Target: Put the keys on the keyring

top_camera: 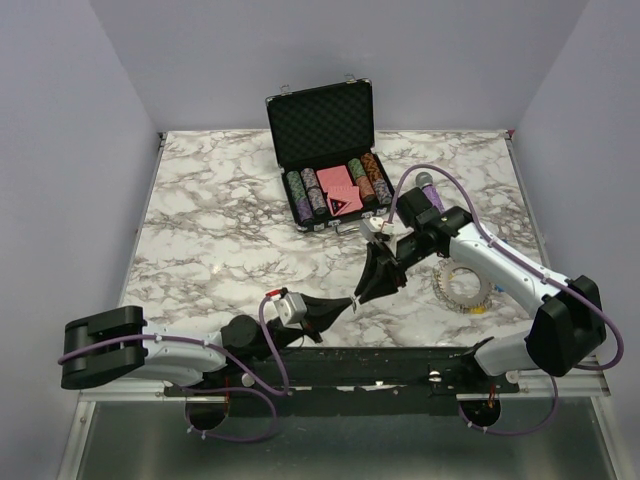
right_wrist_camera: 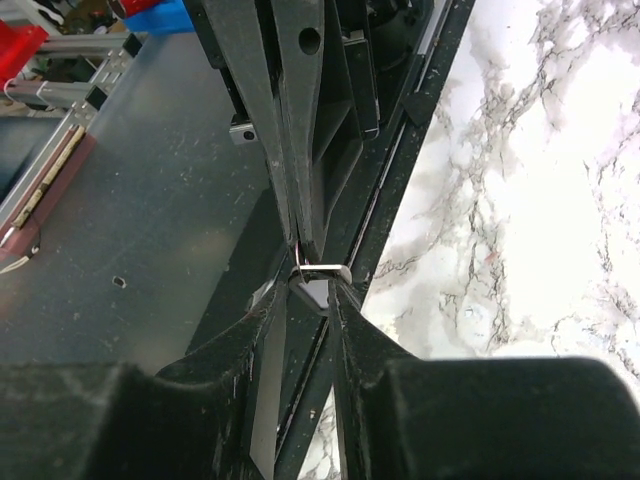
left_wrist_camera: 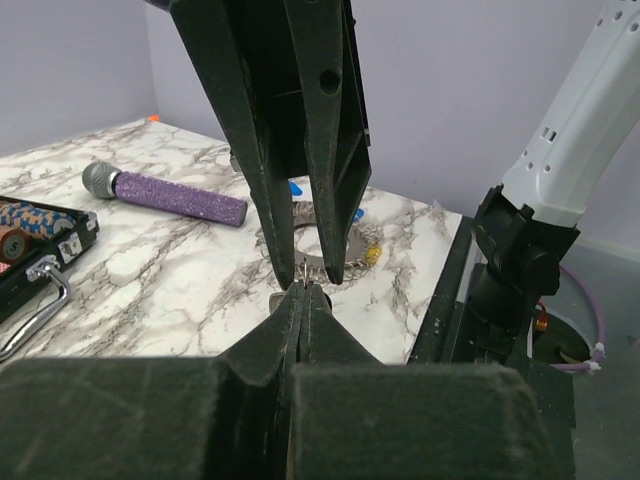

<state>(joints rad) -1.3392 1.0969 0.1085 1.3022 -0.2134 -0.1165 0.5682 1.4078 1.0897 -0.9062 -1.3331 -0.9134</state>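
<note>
- At the right pincer (right_wrist_camera: pixel 318 282), the tips are slightly open and closing on a key (right_wrist_camera: pixel 320 269). Only a small silver blade shows, so "key" is my read.
- Left pincer (left_wrist_camera: pixel 300 292)?
- Its fingers are pressed together, with the tip on that same blade. It looks like it pinches it. Hand-over or regrip step, I'd say, held over the near edge of the desk (top_camera: pixel 220 230).
- Keyring?
- The keyring (top_camera: pixel 462 285) lies flat on the desk, well apart from the tips, beside the right arm. A yellow key (left_wrist_camera: pixel 372 257) sits at its rim; attached or not, cannot tell.
- Next move?
- One pincer releases and the other carries the key to the ring. The blade is tiny, so it needs fine alignment. The chip case (top_camera: pixel 322 120) and microphone (left_wrist_camera: pixel 180 197) are farther back, not involved.
</note>
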